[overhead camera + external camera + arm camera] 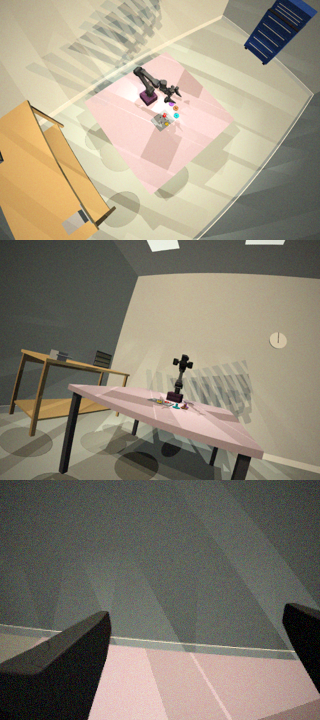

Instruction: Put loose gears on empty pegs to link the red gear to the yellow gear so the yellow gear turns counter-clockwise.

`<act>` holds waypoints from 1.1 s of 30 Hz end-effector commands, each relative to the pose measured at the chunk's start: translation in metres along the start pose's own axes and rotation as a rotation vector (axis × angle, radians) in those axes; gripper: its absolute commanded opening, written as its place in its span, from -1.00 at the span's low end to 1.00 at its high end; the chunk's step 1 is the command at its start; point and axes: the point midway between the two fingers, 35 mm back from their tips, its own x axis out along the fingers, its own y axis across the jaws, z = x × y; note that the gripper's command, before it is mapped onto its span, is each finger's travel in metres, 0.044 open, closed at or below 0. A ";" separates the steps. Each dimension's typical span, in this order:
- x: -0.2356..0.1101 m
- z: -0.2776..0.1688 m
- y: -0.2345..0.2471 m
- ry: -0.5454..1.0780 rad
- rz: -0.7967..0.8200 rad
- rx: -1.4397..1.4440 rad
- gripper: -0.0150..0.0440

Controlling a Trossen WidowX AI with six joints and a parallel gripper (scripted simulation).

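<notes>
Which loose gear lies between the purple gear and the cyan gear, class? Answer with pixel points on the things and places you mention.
The orange-brown gear (175, 108) (184, 408) lies between the purple gear (171, 104) (186, 404) and the cyan gear (176, 115) (176, 407); the top view shows this.

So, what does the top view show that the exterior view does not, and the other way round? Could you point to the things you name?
Only the top view shows the blue drawer cabinet (273, 32). Only the exterior view shows the round wall clock (278, 340) and the ceiling lights (163, 244). Both show the arm's tool (173, 95) (183, 364), the grey board (156, 120) (169, 404), the cyan gear (176, 115) (176, 406) and the wooden workbench (20, 134) (85, 364).
</notes>
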 end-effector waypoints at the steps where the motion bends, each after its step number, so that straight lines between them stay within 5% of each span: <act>1: 0.001 -0.002 0.001 0.011 0.003 0.004 0.95; 12: 0.020 -0.158 0.069 0.730 0.092 0.213 1.00; 23: -0.067 -0.289 0.124 1.523 -0.118 0.199 1.00; 33: -0.076 -0.308 0.118 1.567 -0.144 0.185 1.00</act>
